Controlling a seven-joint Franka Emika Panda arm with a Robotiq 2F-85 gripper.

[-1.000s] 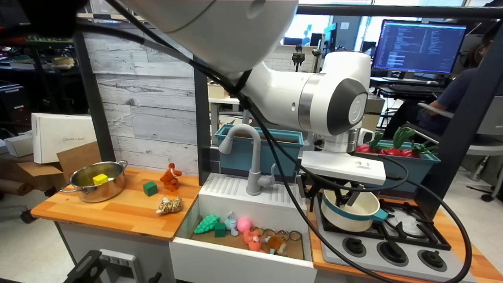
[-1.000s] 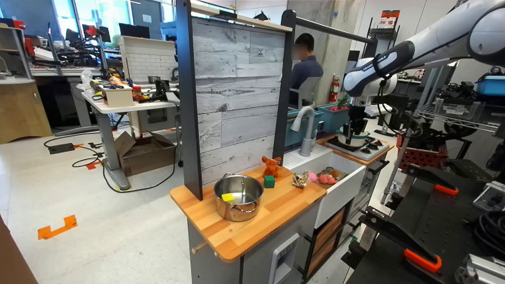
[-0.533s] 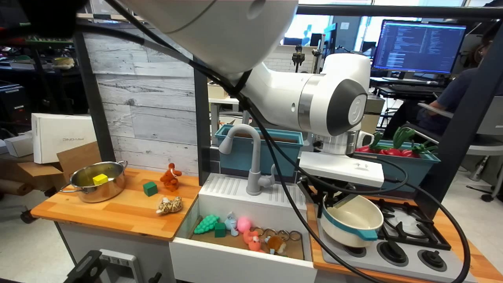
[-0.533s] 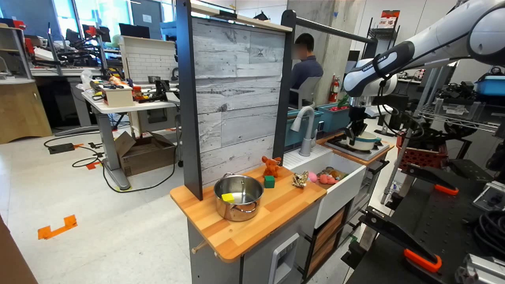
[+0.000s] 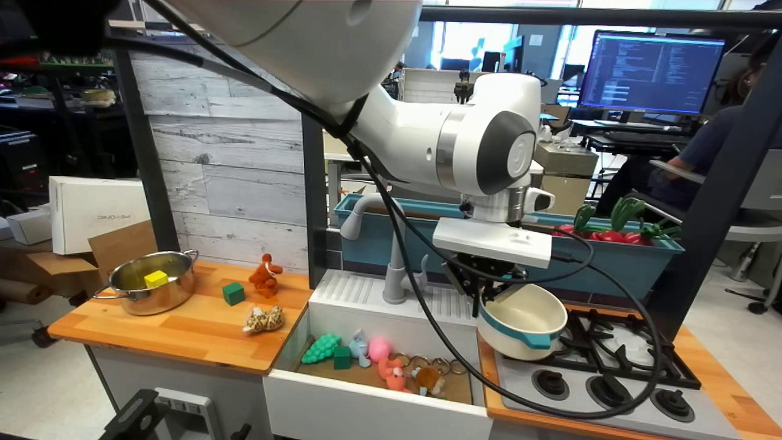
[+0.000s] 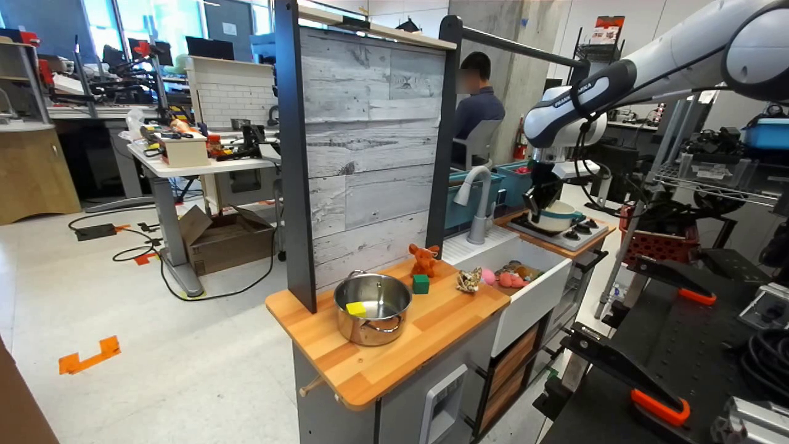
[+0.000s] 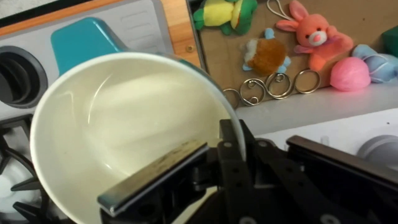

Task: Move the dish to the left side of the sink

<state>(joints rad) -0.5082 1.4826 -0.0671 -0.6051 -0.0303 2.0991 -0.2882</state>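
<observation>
At the edge of the stove [image 5: 577, 379] nearest the sink [image 5: 372, 406], the hand [image 7: 235, 126] pinches the rim of the dish [image 5: 524, 315]. A white box [image 5: 91, 208] reads "PSYONIC"; on the arm [image 6: 662, 65], "FRANK" and "MIKA" flank a black strap [image 6: 577, 102]. The stove has three knobs [image 5: 611, 391]; two green cubes [image 5: 233, 293] show, one on the wooden surface [image 5: 198, 339], one in the sink.

The dish [image 5: 523, 321] is cream with a blue-green stripe. Near the bench's [image 5: 201, 335] back edge, the toy [image 5: 266, 279] is orange.
</observation>
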